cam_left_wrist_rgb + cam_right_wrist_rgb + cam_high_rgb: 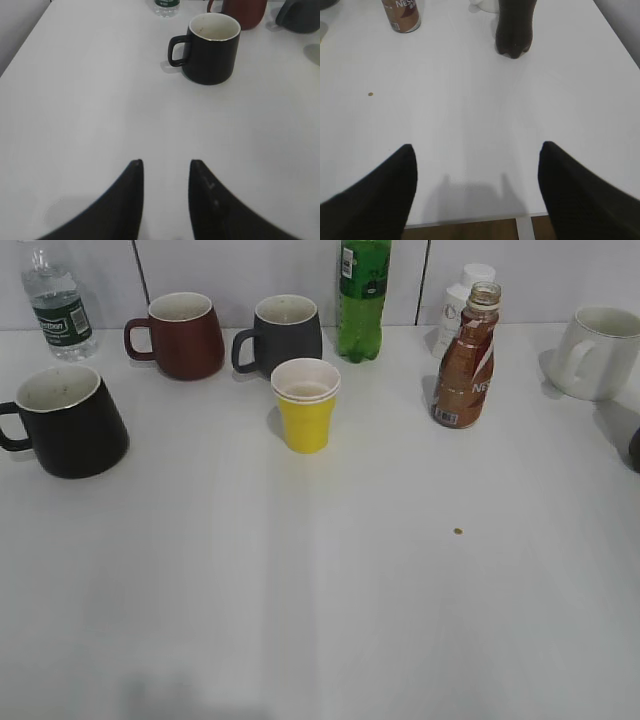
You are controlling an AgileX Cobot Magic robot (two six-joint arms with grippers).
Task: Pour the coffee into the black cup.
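The brown Nescafe coffee bottle (466,362) stands upright and uncapped at the back right of the white table; its base also shows in the right wrist view (401,15). The black cup (68,420), white inside with a loop handle, stands at the left; it also shows in the left wrist view (210,47), far ahead of the jaws. My left gripper (166,165) is open and empty above bare table. My right gripper (477,147) is wide open and empty near the table's front edge. Neither gripper shows in the exterior view.
A maroon mug (180,335), a dark grey mug (282,335), a tall green bottle (362,298), a water bottle (58,302) and a white bottle (456,300) line the back. A yellow cup (306,405) stands mid-table. A white mug (600,352) is far right. A dark bottle (515,27) stands ahead of the right gripper.
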